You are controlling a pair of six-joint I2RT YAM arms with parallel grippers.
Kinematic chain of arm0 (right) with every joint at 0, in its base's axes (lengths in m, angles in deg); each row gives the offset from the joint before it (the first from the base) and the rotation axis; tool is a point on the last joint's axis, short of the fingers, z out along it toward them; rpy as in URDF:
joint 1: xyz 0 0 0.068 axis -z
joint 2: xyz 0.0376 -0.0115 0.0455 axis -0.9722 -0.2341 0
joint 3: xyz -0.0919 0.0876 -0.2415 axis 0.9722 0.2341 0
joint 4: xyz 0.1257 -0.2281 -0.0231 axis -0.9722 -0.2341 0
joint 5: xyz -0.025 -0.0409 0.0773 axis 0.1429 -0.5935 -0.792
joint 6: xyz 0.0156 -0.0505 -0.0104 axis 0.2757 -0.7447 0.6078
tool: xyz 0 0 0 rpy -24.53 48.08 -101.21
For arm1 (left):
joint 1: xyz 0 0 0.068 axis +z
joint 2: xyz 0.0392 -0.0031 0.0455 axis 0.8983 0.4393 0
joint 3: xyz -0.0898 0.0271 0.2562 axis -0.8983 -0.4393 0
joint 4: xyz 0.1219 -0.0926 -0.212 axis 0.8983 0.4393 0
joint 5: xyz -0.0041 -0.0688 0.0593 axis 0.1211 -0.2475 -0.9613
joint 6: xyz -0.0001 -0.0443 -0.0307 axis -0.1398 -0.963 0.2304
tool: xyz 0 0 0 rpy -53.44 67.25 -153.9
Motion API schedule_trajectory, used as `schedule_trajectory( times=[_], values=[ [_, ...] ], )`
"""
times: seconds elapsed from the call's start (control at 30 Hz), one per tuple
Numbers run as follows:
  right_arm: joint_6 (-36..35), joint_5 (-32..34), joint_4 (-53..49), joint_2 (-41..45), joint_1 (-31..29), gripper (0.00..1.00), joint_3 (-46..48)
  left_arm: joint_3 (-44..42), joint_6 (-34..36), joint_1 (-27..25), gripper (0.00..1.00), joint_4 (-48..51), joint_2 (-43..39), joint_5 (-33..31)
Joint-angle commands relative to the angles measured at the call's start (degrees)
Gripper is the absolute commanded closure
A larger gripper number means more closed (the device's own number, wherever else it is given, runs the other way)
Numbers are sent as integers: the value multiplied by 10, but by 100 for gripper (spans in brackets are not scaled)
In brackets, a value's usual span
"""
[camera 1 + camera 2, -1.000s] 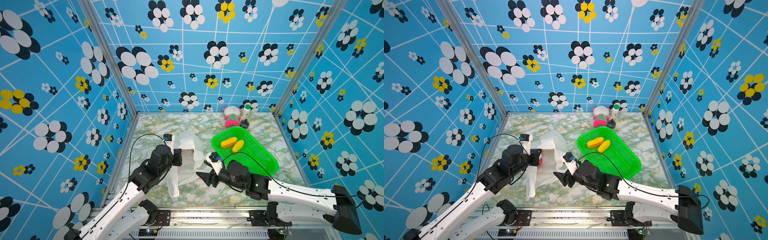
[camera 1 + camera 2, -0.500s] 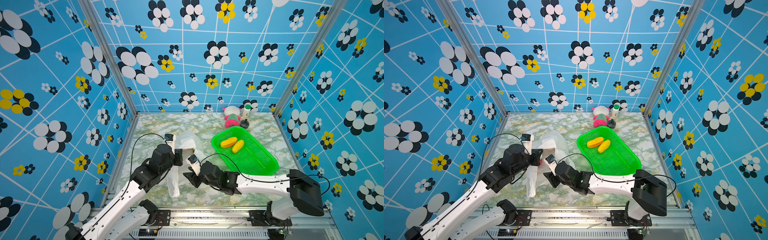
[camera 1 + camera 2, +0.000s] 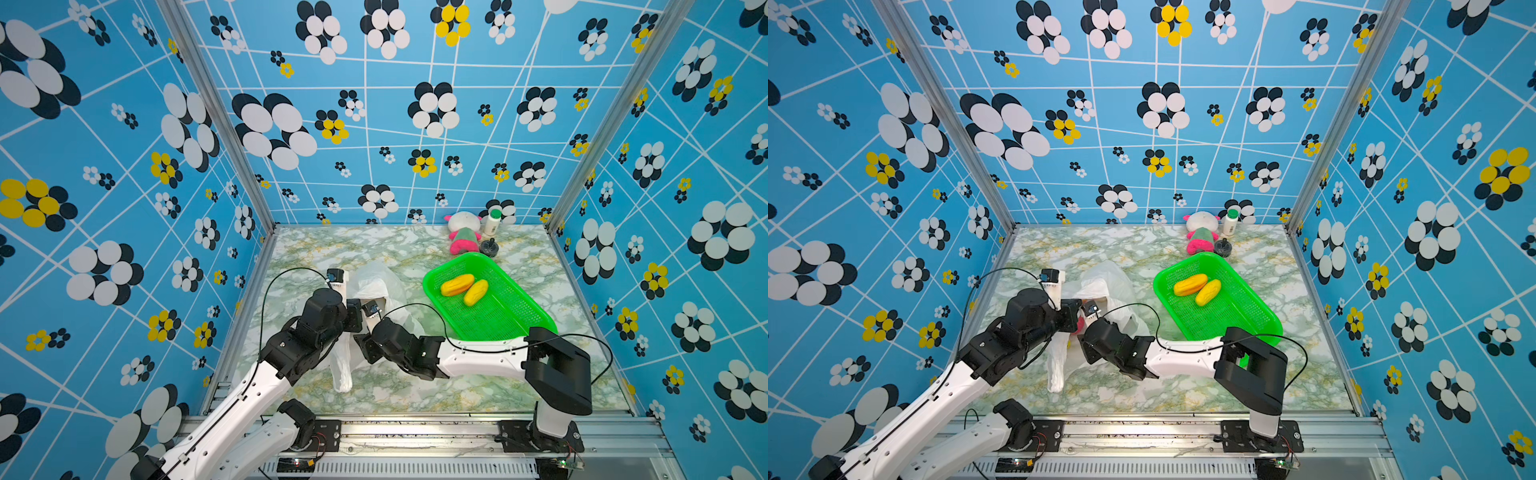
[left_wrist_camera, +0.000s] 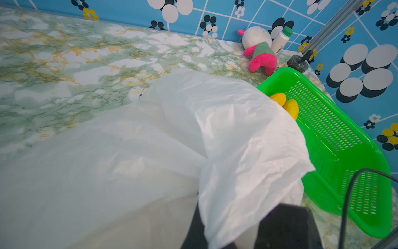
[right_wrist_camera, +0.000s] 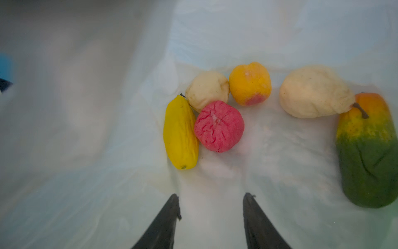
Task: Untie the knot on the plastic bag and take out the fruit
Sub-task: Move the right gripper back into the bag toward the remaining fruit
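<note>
Since a second ago our right gripper (image 5: 211, 195) has swung leftward into the mouth of the plastic bag (image 3: 376, 282), which lies left of centre in both top views. We see its fingers spread apart, short of the fruit (image 5: 249, 84) inside: a yellow oblong piece (image 5: 180, 133), a wrinkled red ball (image 5: 219, 126) and four more. Our left gripper (image 3: 356, 313) pinches the bag's rim, fingers pressed together on the film. Two yellow fruits (image 3: 457, 284) lie in the green basket (image 3: 503, 320), right of centre.
</note>
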Motion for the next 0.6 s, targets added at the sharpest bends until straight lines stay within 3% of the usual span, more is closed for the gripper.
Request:
schedule_trajectory(
  times=[0.0, 0.13, 0.43, 0.57],
  values=[
    [19, 0, 5, -43, -2, 43, -23, 28, 7, -1, 100, 0, 7, 5],
    [17, 27, 47, -72, -2, 36, -28, 56, 0, 7, 100, 22, 17, 3],
    [-67, 2, 228, -57, -29, 37, 67, 126, -11, 58, 100, 62, 56, 15],
    [-65, 35, 228, -71, -32, 32, 68, 133, -6, 62, 100, 69, 47, 22]
  ],
)
